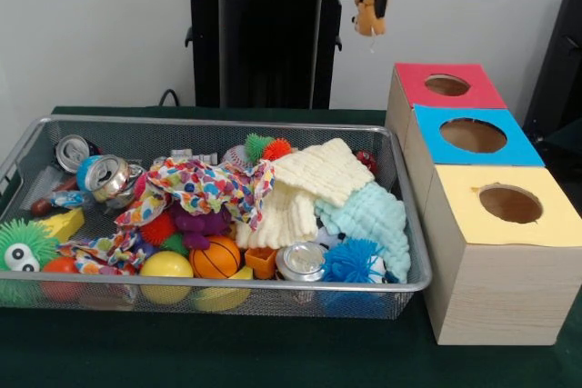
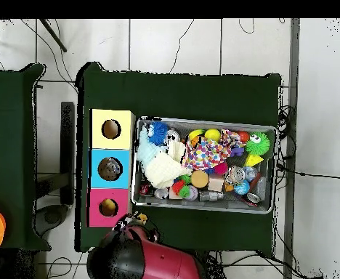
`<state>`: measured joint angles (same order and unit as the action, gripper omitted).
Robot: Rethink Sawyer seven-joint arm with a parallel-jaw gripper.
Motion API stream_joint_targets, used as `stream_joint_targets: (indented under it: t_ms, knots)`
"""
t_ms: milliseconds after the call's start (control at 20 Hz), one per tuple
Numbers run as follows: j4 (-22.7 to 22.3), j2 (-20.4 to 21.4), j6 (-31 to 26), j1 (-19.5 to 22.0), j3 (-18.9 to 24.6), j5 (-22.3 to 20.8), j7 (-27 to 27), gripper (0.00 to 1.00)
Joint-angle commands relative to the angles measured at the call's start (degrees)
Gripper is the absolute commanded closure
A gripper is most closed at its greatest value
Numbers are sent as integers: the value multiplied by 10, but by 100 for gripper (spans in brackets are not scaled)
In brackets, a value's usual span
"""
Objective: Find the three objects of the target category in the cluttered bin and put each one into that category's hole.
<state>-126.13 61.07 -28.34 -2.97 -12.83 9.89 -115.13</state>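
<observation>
Wire mesh bin (image 1: 400, 147): silver, rectangular, heaped with toys, cans and cloths. Beside it, touching or nearly so, a row of three wooden boxes, each with one round hole on top: red-topped box (image 1: 418, 74), blue-topped box (image 1: 436, 147), yellow-topped box (image 1: 464, 224).

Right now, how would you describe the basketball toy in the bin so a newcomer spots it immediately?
In the front view, find the wire mesh bin on the green table and follow its near rim. The small orange ball sits there, between a plain yellow ball and a silver can top. Only it has black basketball seams.
</observation>
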Motion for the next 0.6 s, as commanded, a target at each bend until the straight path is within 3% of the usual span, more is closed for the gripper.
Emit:
stream_joint_targets:
  t_ms: [50, 600]
  knots:
    - [39, 20, -104, -27, -42, 26, -186, 100]
    - [90, -18, -125, -82, -62, 51, -242, 100]
